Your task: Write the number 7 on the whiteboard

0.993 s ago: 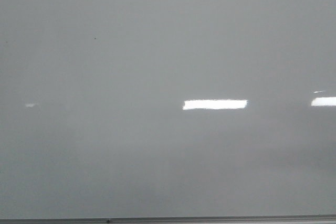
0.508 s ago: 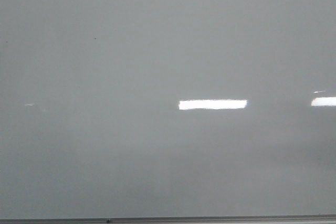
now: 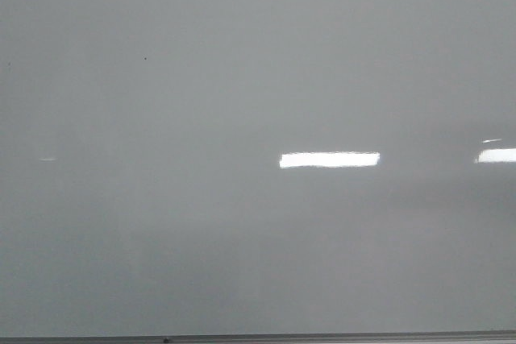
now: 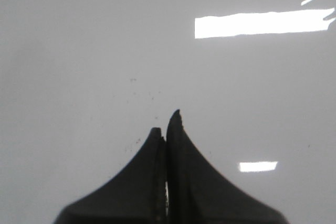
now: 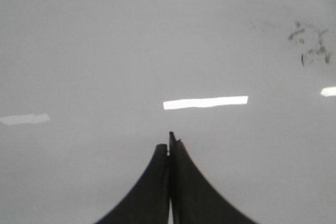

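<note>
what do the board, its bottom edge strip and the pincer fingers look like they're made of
The whiteboard looks like smooth, glossy coated board, pale grey-white; the ceiling lights mirror sharply in it. Whether it is enamel or melamine cannot be told. The edge strip looks like dull grey metal, probably aluminium. The fingers of the left pincer look like matte black plastic or rubber, showing no shine; the right pincer looks the same.

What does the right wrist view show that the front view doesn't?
Only the right wrist view shows the right gripper, its dark fingers pressed together with nothing between them, and a patch of faint dark smudges on the board. Only the front view shows the thin grey metal edge strip along the board's near side and a tiny dark speck. Both show the large glossy pale grey-white whiteboard with bright rectangular light reflections, and no number 7.
</note>
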You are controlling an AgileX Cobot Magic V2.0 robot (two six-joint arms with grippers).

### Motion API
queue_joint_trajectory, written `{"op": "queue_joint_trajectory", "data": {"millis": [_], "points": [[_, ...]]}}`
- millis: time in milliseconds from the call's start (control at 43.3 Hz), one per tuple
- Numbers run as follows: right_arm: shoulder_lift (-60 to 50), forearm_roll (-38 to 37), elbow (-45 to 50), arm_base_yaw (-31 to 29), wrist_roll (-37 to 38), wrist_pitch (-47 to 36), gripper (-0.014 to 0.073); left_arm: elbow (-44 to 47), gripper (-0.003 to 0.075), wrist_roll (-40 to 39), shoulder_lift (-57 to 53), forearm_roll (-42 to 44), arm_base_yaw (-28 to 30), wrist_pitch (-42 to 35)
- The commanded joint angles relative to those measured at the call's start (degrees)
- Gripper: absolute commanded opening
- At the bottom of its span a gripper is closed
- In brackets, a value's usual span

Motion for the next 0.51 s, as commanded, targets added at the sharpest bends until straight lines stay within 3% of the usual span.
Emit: {"op": "queue_joint_trajectory", "data": {"millis": [0, 162, 485], "points": [[3.2, 0.4, -7.7, 0.2, -0.2, 1.7, -0.0062, -8.3, -0.0021, -0.7, 3.3, -1.1, 0.2, 4.0], [12.3, 0.4, -14.1, 0.2, -0.2, 6.9, -0.0060, -15.5, -0.0020, -0.6, 13.8, -0.3, 0.2, 11.7], [18.6, 0.9, -15.3, 0.2, -0.2, 6.8, -0.0046, -16.9, -0.0014, -0.4, 23.9, 0.8, 0.2, 10.8]]}}
